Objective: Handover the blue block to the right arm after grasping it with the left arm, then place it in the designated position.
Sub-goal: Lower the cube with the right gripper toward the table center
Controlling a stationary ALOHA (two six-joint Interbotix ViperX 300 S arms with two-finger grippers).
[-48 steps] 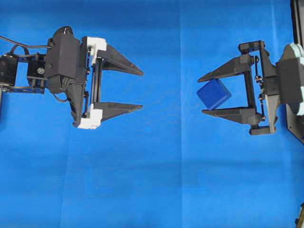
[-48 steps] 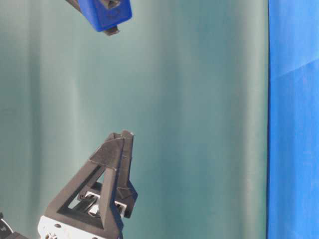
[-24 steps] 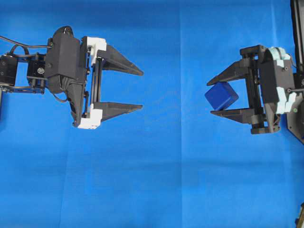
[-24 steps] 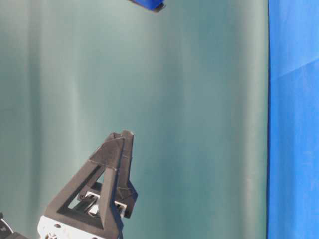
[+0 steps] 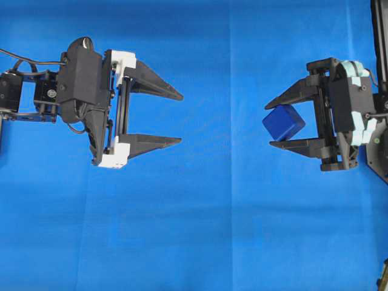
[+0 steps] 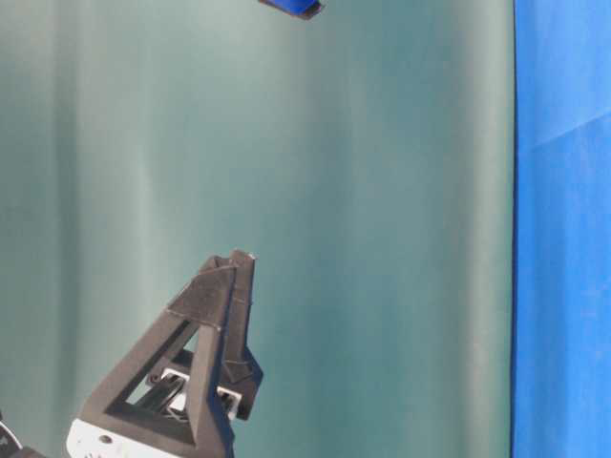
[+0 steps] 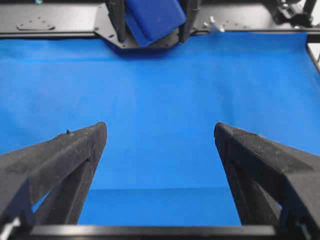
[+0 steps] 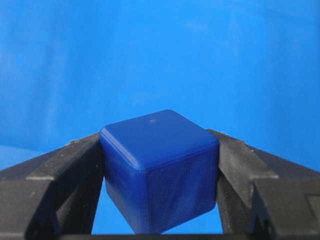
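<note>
Seen from above, two black robot arms face each other across a blue cloth (image 5: 200, 230), well apart. On the right, the right gripper (image 5: 270, 122), with pale teal parts, has its jaws clamped on the blue block (image 5: 283, 122), a small dark-blue cube pinched near the fingertips and turned at a slant. On the left, the left gripper (image 5: 180, 117), with white brackets, has its jaws spread wide apart with nothing between them.
</note>
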